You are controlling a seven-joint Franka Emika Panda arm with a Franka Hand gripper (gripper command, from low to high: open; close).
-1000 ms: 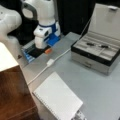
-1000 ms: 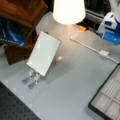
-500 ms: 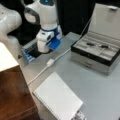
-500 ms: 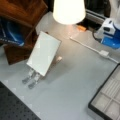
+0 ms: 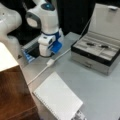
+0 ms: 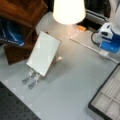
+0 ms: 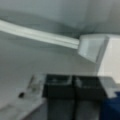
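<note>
My gripper hangs low over the grey table, its white and blue hand just behind a white cable. The cable runs across the table and has a small white connector block in its middle. In a front view the gripper stands right above that connector. In the wrist view the two black fingers press together with nothing between them. There the cable and the connector lie just ahead of the gripper.
An open grey jewellery case stands at a front view's right, also seen as trays. A white spiral pad leans on a stand. A wooden shelf, a lamp shade and a small orange item stand behind.
The arm has moved down and toward the cable's connector, coming further into a front view from its right edge. Nothing else on the table has shifted.
</note>
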